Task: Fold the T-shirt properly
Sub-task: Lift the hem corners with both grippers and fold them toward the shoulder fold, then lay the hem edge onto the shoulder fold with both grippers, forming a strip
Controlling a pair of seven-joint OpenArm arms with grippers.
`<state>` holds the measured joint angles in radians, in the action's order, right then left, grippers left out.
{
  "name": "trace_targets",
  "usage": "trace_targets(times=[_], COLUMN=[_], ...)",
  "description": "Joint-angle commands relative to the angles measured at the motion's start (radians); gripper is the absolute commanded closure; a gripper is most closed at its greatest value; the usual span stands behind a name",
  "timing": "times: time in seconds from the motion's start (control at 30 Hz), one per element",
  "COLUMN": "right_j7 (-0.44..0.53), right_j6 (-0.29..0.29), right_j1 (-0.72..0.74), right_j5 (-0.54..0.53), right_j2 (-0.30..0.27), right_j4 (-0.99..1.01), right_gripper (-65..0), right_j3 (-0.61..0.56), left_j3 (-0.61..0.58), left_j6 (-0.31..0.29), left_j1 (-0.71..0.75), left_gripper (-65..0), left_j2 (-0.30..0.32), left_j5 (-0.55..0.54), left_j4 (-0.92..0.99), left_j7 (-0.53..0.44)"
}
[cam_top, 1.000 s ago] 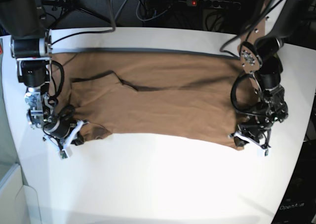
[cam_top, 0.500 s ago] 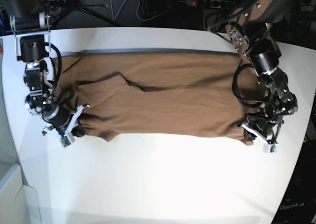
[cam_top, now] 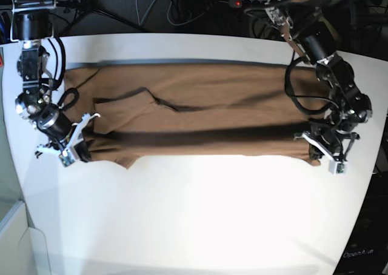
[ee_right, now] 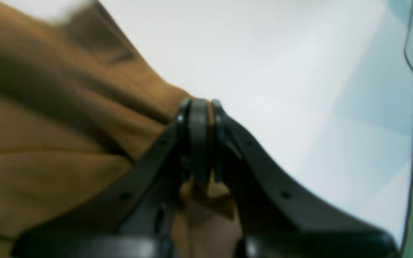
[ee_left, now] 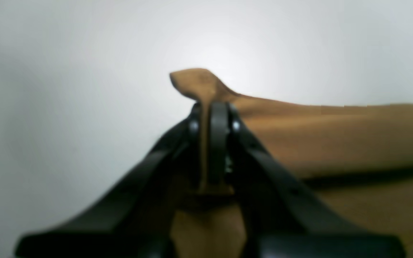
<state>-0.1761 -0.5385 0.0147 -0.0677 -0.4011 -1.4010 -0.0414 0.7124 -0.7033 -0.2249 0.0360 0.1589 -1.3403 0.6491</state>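
The tan-brown T-shirt (cam_top: pixel 200 114) lies stretched across the white table (cam_top: pixel 200 220), its near edge raised off the surface with a dark shadow band under it. My left gripper (cam_top: pixel 319 152), on the base view's right, is shut on the shirt's near right corner; the left wrist view shows cloth (ee_left: pixel 199 84) sticking out past the closed gripper (ee_left: pixel 210 114). My right gripper (cam_top: pixel 77 152), on the base view's left, is shut on the near left corner; the right wrist view shows cloth (ee_right: pixel 66 125) pinched in the gripper (ee_right: pixel 201 107).
Cables and a power strip (cam_top: pixel 260 3) lie behind the table's far edge. A pale box (cam_top: pixel 12 238) stands off the table's left front corner. The table's front half shows bare white surface.
Both grippers have lifted the shirt's near edge and carried it toward the far side, spreading slightly outward. The near edge now hangs above the shirt's lower part, stretched taut.
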Motion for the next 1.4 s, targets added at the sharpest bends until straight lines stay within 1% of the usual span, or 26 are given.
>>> trace_targets(times=[0.0, 0.3, 0.37, 0.57, 0.63, 0.73, 0.97, 1.2, 1.3, 1.37], right_j7=[0.014, 0.011, 0.011, 0.013, 0.016, 0.013, 0.016, 0.02, 0.023, 0.042], right_j6=[0.011, 0.011, 0.011, 0.011, 0.011, 0.011, 0.011, 0.008, 0.008, 0.008], right_j1=[-0.006, -0.181, -0.21, -0.27, -0.298, -0.321, -0.379, -0.422, -0.447, -0.456], right_j5=[-0.01, -0.01, -0.01, -0.01, -0.01, -0.01, -0.01, -0.01, -0.01, -0.01], right_j2=[-0.019, -0.012, 0.0, 0.003, 0.006, 0.028, 0.034, 0.049, 0.049, 0.051], right_j4=[-0.036, -0.222, -0.24, -0.278, -0.3, -0.335, -0.364, -0.369, -0.37, -0.374], right_gripper=[-0.7, -0.7, -0.7, -0.7, -0.6, -0.7, -0.6, -0.1, -0.1, -0.1], right_j3=[0.024, 0.099, 0.099, 0.1, 0.119, 0.127, 0.128, 0.174, 0.188, 0.197], left_j3=[0.0, 0.0, 0.0, 0.0, 0.0, 0.0, 0.0, 0.002, 0.002, 0.002], left_j6=[0.005, 0.005, 0.005, 0.005, 0.005, 0.005, 0.005, 0.005, 0.005, 0.005], left_j1=[-0.014, 0.081, 0.098, 0.152, 0.173, 0.203, 0.298, 0.39, 0.413, 0.424], left_gripper=[-2.3, -2.3, -2.3, -2.3, -2.3, -2.3, -2.3, -2.2, -2.2, -2.2], left_j2=[0.002, -0.04, -0.04, -0.052, -0.054, -0.054, -0.052, -0.046, -0.044, -0.044], left_j5=[-0.011, -0.012, -0.012, -0.012, -0.012, -0.058, -0.164, -0.282, -0.315, -0.324], left_j4=[-0.034, -0.152, -0.17, -0.252, -0.281, -0.305, -0.384, -0.437, -0.443, -0.443], left_j7=[-0.021, -0.021, -0.021, -0.021, -0.021, -0.021, -0.019, -0.025, -0.027, -0.028])
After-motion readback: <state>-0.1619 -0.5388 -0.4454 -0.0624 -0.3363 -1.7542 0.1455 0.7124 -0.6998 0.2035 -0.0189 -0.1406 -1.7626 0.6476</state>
